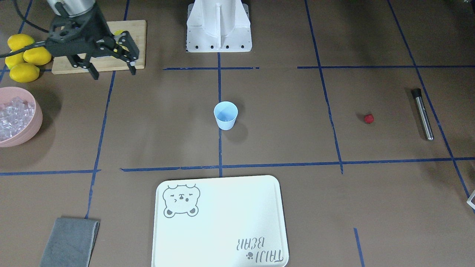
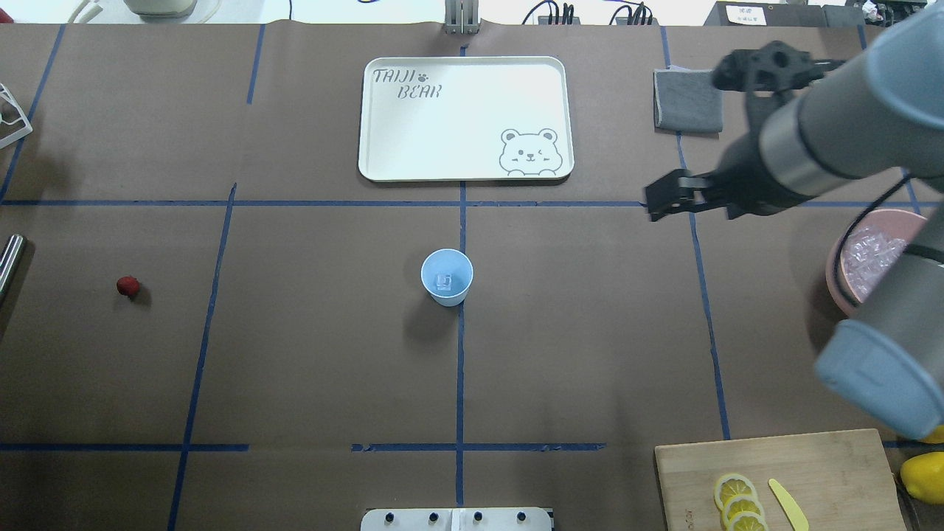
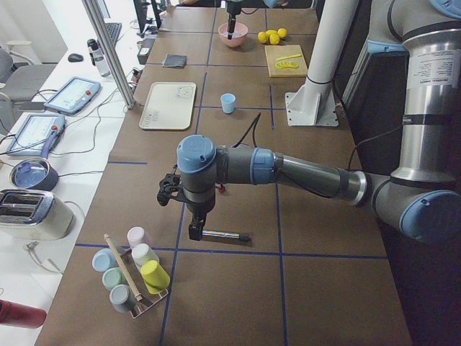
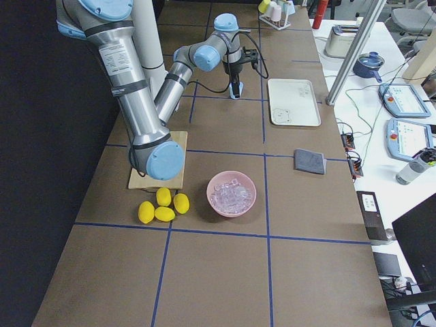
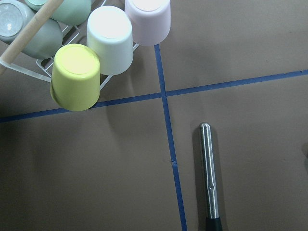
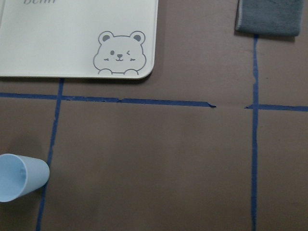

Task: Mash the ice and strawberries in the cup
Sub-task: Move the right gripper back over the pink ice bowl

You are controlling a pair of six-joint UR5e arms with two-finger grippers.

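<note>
Overhead exterior view: the cup (image 2: 459, 270) is seen dead centre of the frame, upright, with one ice cube (image 2: 443, 280) already sat in the bottom; the strawberry (image 2: 127, 286) is parked way off at the left edge, alone on the bare table (image 2: 310, 354), well apart from the cup, so the berry part is judged not yet done. More ice (image 1: 13, 115) is piled in the pink bowl (image 1: 36, 111) at the left edge of the front-facing view. The right gripper (image 1: 114, 74) is found in the upper left of that same view, fingers spread and nothing held. The left gripper (image 3: 196, 232) is only caught in the side views, hanging just over the metal muddler (image 5: 209, 178); its fingers are apart. Handling-wise, the berry is reckoned soft, round and prone to rolling, so it's probably best pinched gently across its fattest part, not by the green bit. The ice is expected to be hard and slippery. The cup looks light and tippy, so it would likely need steadying around its wall once mashing starts. The muddler is taken to be stiff and slick, best grabbed mid-shaft.
</note>
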